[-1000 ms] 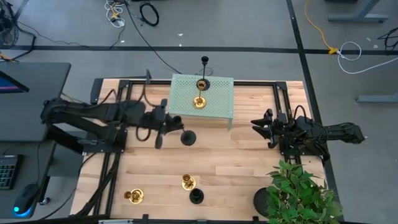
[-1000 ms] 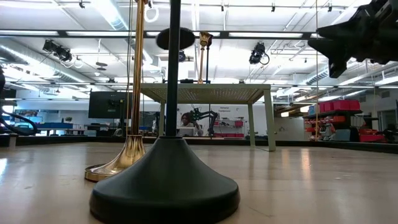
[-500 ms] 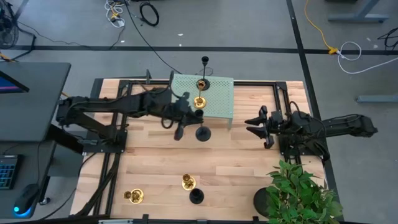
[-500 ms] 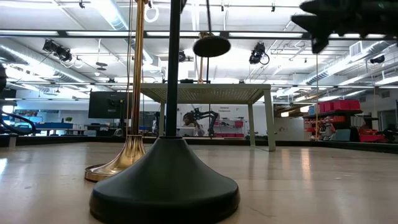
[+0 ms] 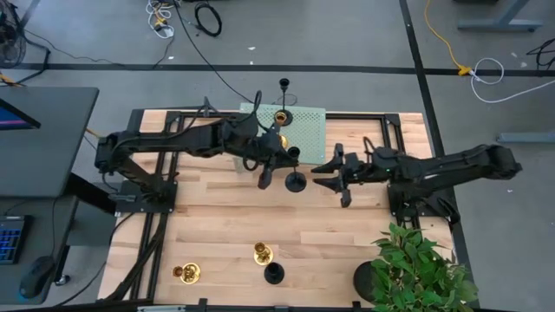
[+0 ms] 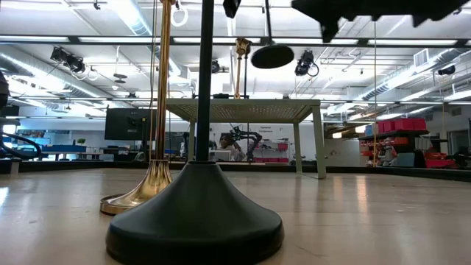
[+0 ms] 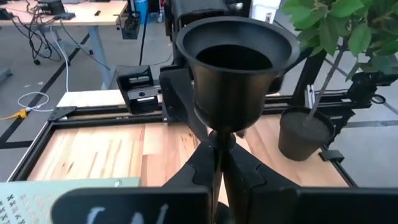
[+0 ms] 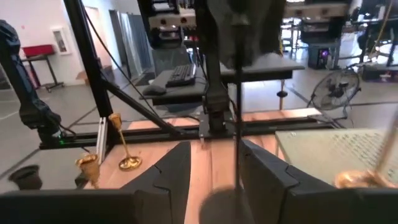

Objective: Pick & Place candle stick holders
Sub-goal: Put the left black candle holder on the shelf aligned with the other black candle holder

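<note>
The left gripper (image 5: 276, 162) is clenched on the thin stem of a black candlestick holder (image 5: 295, 179), which it carries in the air above the middle of the desk (image 5: 217, 225), just in front of the green perforated stand (image 5: 305, 137) at the far edge. In the left wrist view the two fingers (image 7: 199, 171) pinch the stem right below the flared candle cup, which fills the picture. In the low view this holder hangs high above the stand's top, its round base (image 6: 271, 56) showing as a dark disc.

The right gripper (image 5: 334, 176) reaches in from the desk's right side, fingers spread apart and holding nothing, just beside the carried holder. In its wrist view the stem of that holder (image 8: 237, 118) stands between its parted fingers (image 8: 168, 171).

On the green stand a brass holder (image 5: 281, 121) stands near the middle. On the stand near its far edge another black holder (image 5: 284, 85) stands upright.

Near the front edge, a brass holder (image 5: 263, 254) and a black holder (image 5: 274, 274) stand close together by the middle, and a third brass holder (image 5: 186, 274) sits toward the front-left corner. A potted plant (image 5: 421, 264) occupies the front-right corner.
</note>
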{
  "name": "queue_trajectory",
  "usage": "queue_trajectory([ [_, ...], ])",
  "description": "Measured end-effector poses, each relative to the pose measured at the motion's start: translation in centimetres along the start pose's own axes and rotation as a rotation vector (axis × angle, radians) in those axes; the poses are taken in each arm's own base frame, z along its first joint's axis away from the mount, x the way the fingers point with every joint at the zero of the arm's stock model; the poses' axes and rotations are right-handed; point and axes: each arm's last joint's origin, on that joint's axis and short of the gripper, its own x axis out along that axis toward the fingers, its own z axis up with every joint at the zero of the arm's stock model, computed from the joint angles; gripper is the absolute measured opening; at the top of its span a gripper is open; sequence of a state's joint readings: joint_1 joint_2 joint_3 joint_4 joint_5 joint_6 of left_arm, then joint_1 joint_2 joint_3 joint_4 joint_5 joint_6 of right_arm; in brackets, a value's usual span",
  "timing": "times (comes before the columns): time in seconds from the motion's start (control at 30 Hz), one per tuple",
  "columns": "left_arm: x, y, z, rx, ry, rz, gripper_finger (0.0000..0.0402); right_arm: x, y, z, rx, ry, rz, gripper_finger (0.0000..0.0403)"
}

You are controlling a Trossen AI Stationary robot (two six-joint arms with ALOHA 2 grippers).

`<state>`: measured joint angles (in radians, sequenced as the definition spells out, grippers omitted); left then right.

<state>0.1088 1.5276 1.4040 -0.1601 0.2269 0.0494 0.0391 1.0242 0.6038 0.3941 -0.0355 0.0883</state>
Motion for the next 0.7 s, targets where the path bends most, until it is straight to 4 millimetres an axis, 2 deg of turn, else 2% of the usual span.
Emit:
queue_trajectory([
  [0.23,0.0,0.1,0.1,0.016,-0.009,0.003,0.0014,2.5,0.0,0.6,-0.026,0.000,0.010,0.0137],
  [0.47,0.0,0.0,0.0,0.023,-0.003,0.002,0.0014,4.6,-0.3,0.2,-0.054,0.041,-0.021,0.0137],
  [0.7,0.0,0.0,-0.3,0.016,0.029,0.000,0.0015,4.2,-0.4,0.6,-0.062,0.043,-0.036,0.0137],
])
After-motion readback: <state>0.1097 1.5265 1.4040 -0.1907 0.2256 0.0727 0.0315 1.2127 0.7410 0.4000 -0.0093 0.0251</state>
